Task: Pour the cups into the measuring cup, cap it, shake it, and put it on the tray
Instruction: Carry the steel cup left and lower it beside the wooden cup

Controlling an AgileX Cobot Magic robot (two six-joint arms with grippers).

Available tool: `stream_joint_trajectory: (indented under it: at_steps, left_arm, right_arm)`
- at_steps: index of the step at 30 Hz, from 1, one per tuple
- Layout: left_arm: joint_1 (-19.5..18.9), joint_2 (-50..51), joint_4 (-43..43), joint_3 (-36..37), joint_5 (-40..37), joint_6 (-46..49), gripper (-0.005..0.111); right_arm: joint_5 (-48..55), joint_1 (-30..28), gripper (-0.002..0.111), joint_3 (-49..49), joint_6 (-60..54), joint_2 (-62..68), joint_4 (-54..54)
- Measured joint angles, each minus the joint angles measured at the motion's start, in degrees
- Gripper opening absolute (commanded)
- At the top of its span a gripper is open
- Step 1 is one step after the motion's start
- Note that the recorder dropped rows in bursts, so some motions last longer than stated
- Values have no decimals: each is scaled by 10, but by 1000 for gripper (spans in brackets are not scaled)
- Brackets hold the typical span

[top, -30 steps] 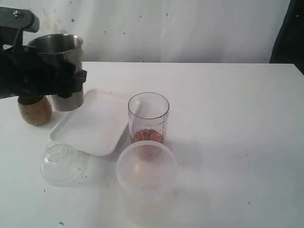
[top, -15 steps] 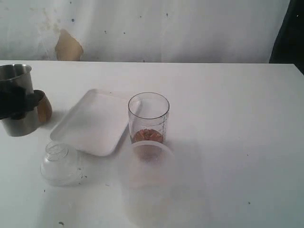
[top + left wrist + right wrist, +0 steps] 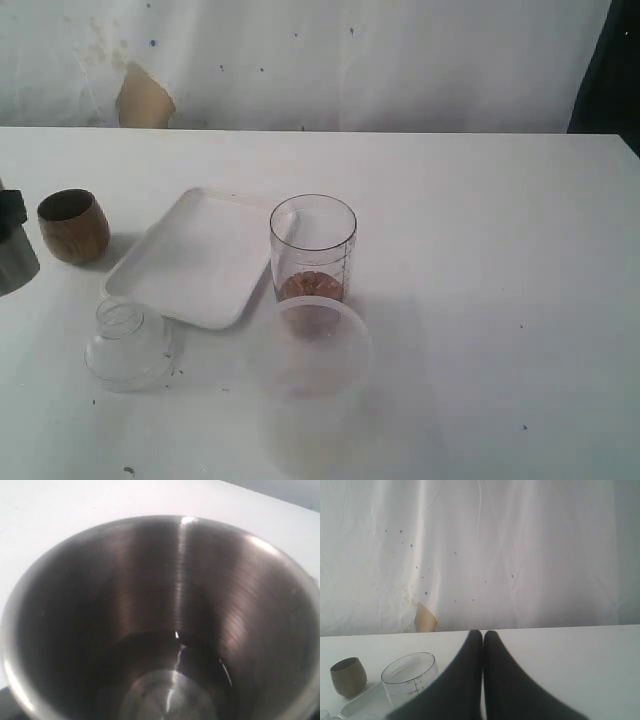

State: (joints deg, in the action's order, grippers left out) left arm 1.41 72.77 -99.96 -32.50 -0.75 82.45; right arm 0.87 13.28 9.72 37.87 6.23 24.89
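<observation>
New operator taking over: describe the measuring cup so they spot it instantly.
Find the white tray; the measuring cup stands beside its right edge. Unlike the wide frosted tub nearer the camera, it is narrow, clear and bears printed marks.

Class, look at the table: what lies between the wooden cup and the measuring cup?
The white tray lies between the wooden cup and the measuring cup, as the exterior view shows.

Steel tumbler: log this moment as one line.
steel tumbler: in left hand, far left | wooden cup: on table | measuring cup: uncapped, brown contents | right hand: shut, empty
</observation>
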Motion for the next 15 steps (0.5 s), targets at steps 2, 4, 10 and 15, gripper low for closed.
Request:
stream_joint_trajectory:
  at_steps: [2, 4, 10, 15]
  left_arm:
    - [0, -1, 1, 0, 31, -42, 0]
    - [0, -1, 33, 0, 64, -109, 0]
    - [15, -5, 654, 72, 261, -771, 0]
    - [22, 28, 1000, 139, 403, -946, 0]
  right_arm:
    - [0, 0, 0, 0, 0, 0, 0]
    - [0, 0, 0, 0, 0, 0, 0]
    - [0, 0, 0, 0, 0, 0, 0]
    - [0, 0, 0, 0, 0, 0, 0]
